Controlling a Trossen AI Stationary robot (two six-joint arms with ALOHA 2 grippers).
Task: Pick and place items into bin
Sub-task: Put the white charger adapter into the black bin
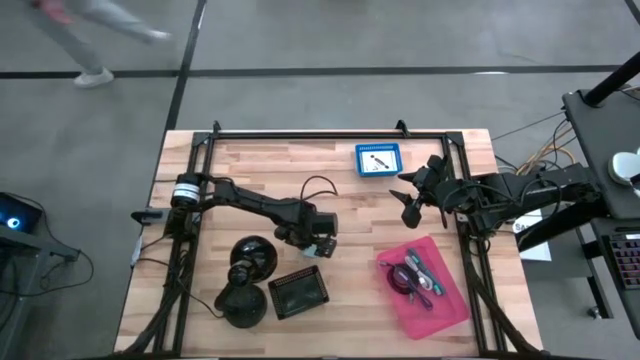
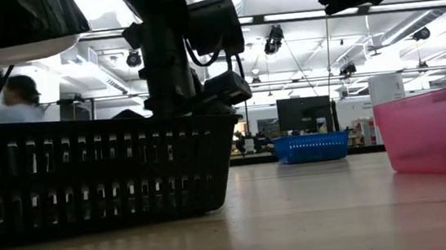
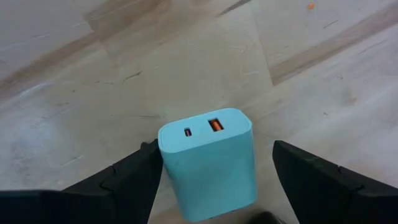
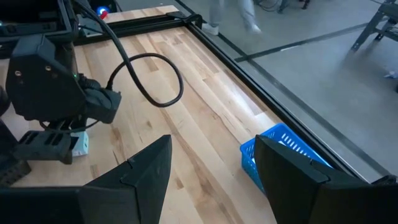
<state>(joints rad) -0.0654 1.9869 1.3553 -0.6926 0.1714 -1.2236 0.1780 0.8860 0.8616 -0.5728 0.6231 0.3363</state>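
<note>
the left gripper (image 3: pixel 211 180) straddles the pale teal plastic cube with 2 ports (image 3: pixel 208 163) on the wooden counter (image 1: pixel 340 195), fingers apart on either side. to grip well, it should centre the cube, then close squarely on its flat sides. the left arm reaches low toward mid-counter. the right gripper (image 1: pixel 412 198) hovers spread, empty, near the blue plastic basket.

Both arms (image 1: pixel 250 203) are matte black, built of jointed segments. The left arm carries a white-banded collar (image 1: pixel 184 190) near its base and a looping black cable (image 1: pixel 318 185). Gripper fingers (image 4: pixel 146 168) are dark, angular, wedge-shaped. The right arm (image 1: pixel 520 190) is likewise black.
</note>
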